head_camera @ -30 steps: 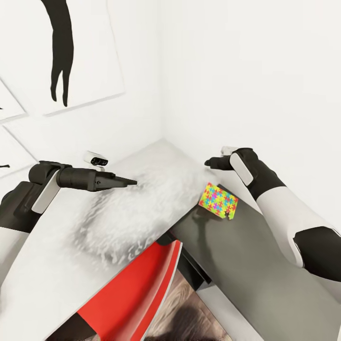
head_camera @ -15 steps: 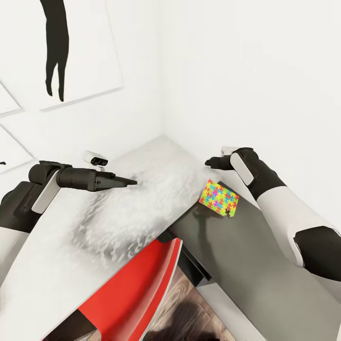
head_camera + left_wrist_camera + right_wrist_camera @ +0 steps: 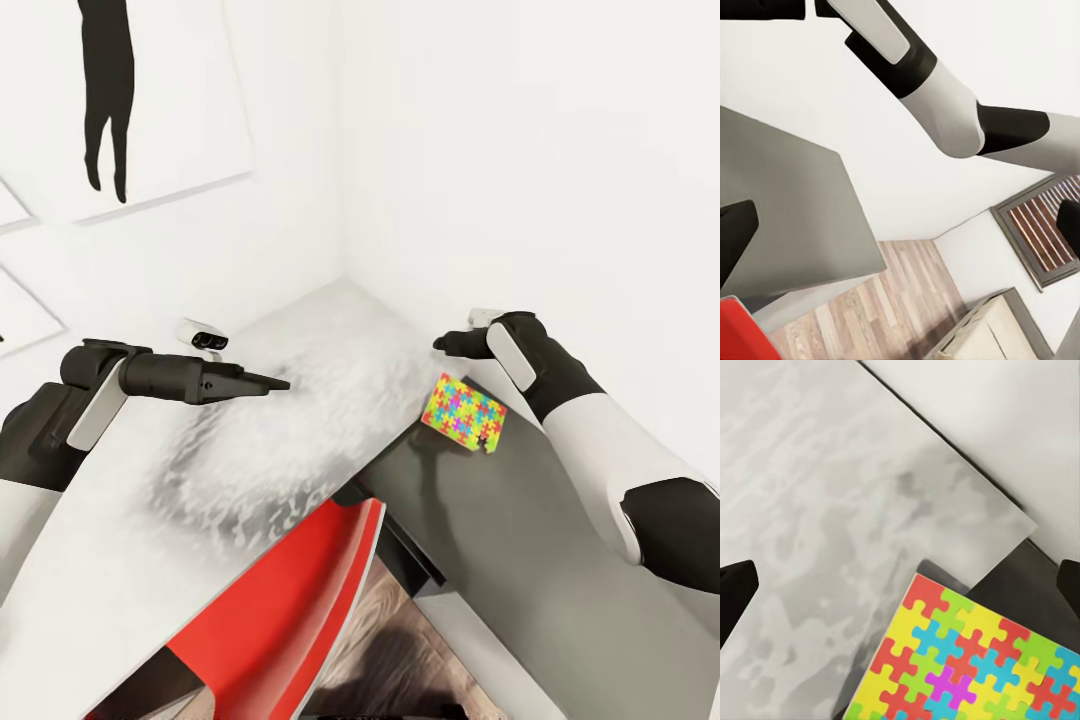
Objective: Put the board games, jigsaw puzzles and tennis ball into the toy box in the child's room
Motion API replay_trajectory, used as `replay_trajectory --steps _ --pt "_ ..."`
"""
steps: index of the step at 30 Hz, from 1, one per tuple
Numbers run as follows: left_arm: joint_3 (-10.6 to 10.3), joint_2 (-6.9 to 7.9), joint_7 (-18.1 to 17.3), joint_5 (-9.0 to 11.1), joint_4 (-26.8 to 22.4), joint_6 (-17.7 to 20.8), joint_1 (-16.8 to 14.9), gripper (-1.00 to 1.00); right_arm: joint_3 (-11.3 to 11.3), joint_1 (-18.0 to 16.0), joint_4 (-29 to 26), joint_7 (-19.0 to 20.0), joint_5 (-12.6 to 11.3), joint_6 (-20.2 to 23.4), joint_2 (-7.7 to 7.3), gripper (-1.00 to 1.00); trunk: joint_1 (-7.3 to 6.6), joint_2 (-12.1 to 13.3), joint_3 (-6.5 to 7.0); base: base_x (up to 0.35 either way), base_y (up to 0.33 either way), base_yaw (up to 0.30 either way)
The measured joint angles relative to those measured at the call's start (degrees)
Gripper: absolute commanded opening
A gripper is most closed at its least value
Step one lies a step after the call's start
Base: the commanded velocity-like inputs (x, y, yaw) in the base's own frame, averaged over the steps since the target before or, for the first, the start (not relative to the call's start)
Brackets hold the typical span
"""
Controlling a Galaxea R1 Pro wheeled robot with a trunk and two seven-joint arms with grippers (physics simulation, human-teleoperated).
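Note:
One jigsaw puzzle (image 3: pixel 463 415), a flat slab of yellow, red, blue and green pieces, sits at the corner edge of the pale table (image 3: pixel 250 450) and juts out over the lower dark cabinet (image 3: pixel 520 540), casting a shadow there. I cannot tell whether it rests on anything. My right gripper (image 3: pixel 442 345) hovers just above and behind it, open and holding nothing. In the right wrist view the puzzle (image 3: pixel 967 660) lies ahead between the wide-apart fingertips (image 3: pixel 735 589). My left gripper (image 3: pixel 285 382) is open over the middle of the table, its fingertips (image 3: pixel 735 232) spread with nothing between them.
A red chair (image 3: pixel 290 600) is tucked under the table's near edge. White walls meet in a corner behind the table, with black silhouette prints (image 3: pixel 130 100) on the left wall. Wood-plank floor (image 3: pixel 892 300) lies below, beside the cabinet.
The whole head view has shifted slightly, so the prints and chair sit differently in the picture. Both arms keep their places in the view, while the puzzle has shifted slightly up in it, nearer the right gripper.

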Motion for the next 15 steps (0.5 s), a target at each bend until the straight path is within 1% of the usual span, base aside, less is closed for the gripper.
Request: replay_trajectory --steps 15 --pt "0.0 0.02 0.0 -0.01 -0.01 0.0 -0.01 1.0 0.0 -0.01 0.0 0.0 0.0 -0.01 -0.04 1.0 0.0 0.0 -1.41 0.0 0.0 0.0"
